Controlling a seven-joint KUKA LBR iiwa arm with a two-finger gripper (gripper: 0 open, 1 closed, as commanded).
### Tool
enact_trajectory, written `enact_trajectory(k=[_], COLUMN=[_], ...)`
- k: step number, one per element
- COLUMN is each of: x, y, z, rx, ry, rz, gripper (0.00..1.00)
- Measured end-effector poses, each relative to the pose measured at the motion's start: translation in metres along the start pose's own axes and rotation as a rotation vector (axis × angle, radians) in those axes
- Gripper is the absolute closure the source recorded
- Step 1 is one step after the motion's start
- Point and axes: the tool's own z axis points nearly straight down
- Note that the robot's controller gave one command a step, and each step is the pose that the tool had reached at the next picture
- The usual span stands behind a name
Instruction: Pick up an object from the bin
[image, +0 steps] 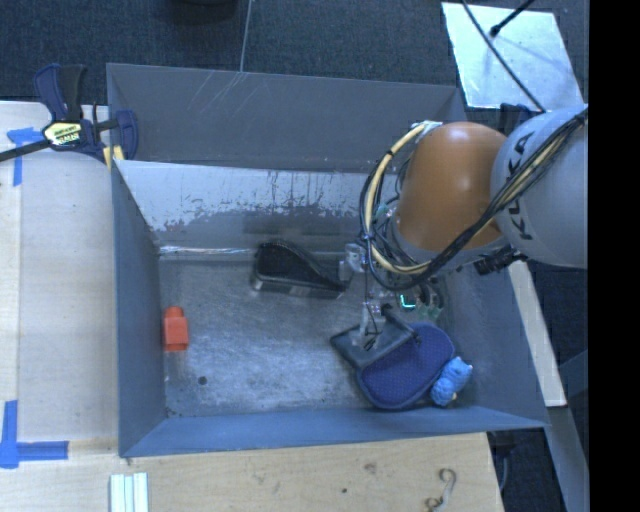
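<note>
My gripper (372, 330) hangs low over the right part of the bin, its thin fingers pointing down at a small dark grey flat piece (352, 347). That piece lies against the left edge of a dark blue oval pouch (404, 370) near the bin's front right. A small light blue toy figure (452, 381) rests on the pouch's right end. A black wedge-shaped thing (290, 269) lies behind and left of the gripper, near the back wall.
A small orange block (176, 329) stands by the left wall. The arm with its orange cover and cables reaches in from the right, above the bin's right side.
</note>
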Motion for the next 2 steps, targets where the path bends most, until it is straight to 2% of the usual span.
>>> enact_trajectory(k=[1,2], x=[0.0187,0.0171], y=[-0.0477,-0.0470], z=[0.0758,0.0742], rx=[-0.001,-0.001], ry=[-0.001,-0.007], rz=[-0.004,-0.004], gripper=[0.00,0.00])
